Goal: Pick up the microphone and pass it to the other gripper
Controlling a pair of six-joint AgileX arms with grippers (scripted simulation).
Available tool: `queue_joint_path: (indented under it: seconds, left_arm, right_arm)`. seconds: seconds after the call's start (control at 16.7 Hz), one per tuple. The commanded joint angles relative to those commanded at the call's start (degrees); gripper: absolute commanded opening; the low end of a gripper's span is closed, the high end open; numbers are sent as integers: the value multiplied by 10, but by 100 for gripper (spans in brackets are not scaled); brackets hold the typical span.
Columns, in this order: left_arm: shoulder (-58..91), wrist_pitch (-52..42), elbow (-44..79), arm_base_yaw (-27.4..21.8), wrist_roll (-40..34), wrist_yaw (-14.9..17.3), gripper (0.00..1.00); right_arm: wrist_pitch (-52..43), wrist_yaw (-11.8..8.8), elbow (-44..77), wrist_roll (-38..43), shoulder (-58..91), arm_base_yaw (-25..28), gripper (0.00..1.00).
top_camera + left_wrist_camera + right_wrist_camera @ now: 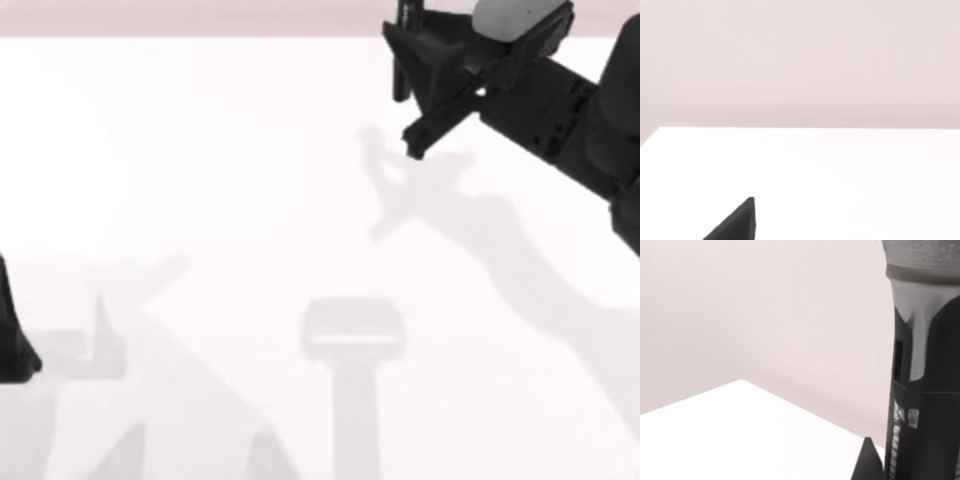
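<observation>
Right wrist view fills its edge with the microphone [922, 380]: grey mesh head on top, a pale collar under it, then the black handle with a small switch and printed labels running down out of frame. I can see one pointed fingertip [867, 462] of my right gripper [455, 70] beside the handle, and from above the grey head shows in that gripper's grasp near the far edge of the table [250, 200], toward its right side, raised above the surface to judge by the shadow thrown well apart from it. I read the jaws as closed on the handle, mic upright.

I'd judge it light and rigid, with a smooth handle that could twist or slip if pinched loosely; the mesh head looks like the part to keep fingers off. For the handover, the free stretch of handle away from my present grip is where the second hold belongs.

My left gripper [15, 345] sits parked at the table's left edge; only a dark tip [737, 222] shows in its wrist view, so I cannot tell how its jaws stand.

The tabletop is plain matte white, with a pale pinkish wall [800, 60] behind.
</observation>
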Motion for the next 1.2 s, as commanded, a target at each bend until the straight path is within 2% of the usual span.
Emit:
queue_joint_path:
  seconds: [0.18,0.3,1.02,1.2]
  left_arm:
    - [0,0,0,0,0,0,100]
    - [0,0,0,0,0,0,100]
    - [1,0,1,-1,0,1,100]
    - [38,16,32,-19,3,21,100]
  right_arm:
    - [-6,60,-4,6,-20,63,0]
    - [-8,77,-5,7,-27,80,0]
    - [-8,78,-5,7,-28,81,0]
    - [-8,78,-5,7,-28,81,0]
